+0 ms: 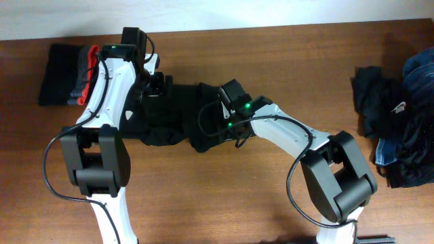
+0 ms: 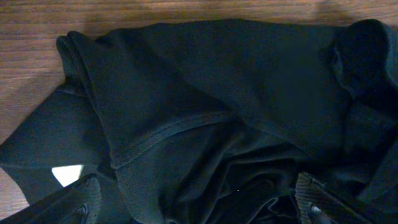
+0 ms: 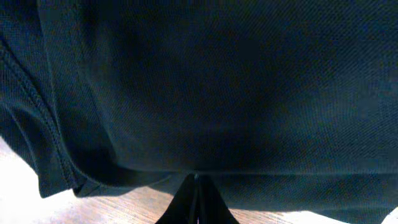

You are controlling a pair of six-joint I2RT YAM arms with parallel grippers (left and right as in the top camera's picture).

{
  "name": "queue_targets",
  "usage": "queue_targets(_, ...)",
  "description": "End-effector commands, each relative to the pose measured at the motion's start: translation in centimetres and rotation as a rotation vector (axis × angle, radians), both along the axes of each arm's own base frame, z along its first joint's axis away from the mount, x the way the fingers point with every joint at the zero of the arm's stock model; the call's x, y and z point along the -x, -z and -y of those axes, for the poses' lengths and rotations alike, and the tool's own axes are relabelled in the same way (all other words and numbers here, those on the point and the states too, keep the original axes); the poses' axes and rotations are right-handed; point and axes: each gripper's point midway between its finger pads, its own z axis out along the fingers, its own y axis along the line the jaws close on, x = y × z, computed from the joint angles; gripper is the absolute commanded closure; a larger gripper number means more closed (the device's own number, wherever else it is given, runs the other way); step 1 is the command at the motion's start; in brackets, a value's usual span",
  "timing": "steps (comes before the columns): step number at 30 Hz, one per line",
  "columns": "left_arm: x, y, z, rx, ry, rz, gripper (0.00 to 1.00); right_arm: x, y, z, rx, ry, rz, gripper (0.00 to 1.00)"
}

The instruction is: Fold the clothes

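While the black shirt is lying bunched at mid-table, between the two arms, both wrists are working over it from opposite ends. The right gripper is sitting fully closed, its tips meeting right at the lower edge of a fabric fold, but I judge it is closed on air rather than pinching the cloth. It is neither holding one side of the shirt in place nor lifting it so the other side can be worked. The left gripper is hanging spread wide above the shirt's left part, holding nothing. Its fingers are straddling rumpled cloth near a stitched hem and a small white label. The wide spread suggests it is lining up for a fresh hold on a hem or sleeve. The shirt itself is looking crumpled, not flat, with layers overlapping and no clean crease showing, so the fold is reading as early or mid-way. A folded stack of dark, grey and red pieces is sitting at the far left edge, well apart from the shirt. A loose heap of black and blue garments is waiting at the far right, likely next in line.
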Motion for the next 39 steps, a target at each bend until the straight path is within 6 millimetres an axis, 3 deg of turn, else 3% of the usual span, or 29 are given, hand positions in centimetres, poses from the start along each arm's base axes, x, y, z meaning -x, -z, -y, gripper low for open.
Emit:
queue_targets(1, -0.7, -2.3, 0.0, 0.0, 0.01, 0.06, 0.01, 0.3, 1.0, -0.1, 0.03, -0.013, 0.004, 0.96)
queue_targets(10, -0.7, -2.3, 0.0, 0.0, 0.01, 0.06, 0.0, 0.7, 1.8, -1.9, 0.02, -0.055, 0.016, 0.96)
queue_targets(23, -0.7, -2.3, 0.0, 0.0, 0.01, 0.06, 0.01, 1.4, 2.4, -2.2, 0.054, -0.061, 0.02, 0.96)
queue_targets(39, -0.7, -2.3, 0.0, 0.0, 0.01, 0.06, 0.0, 2.2, 1.5, -6.6, -0.024, -0.125, 0.081, 0.96)
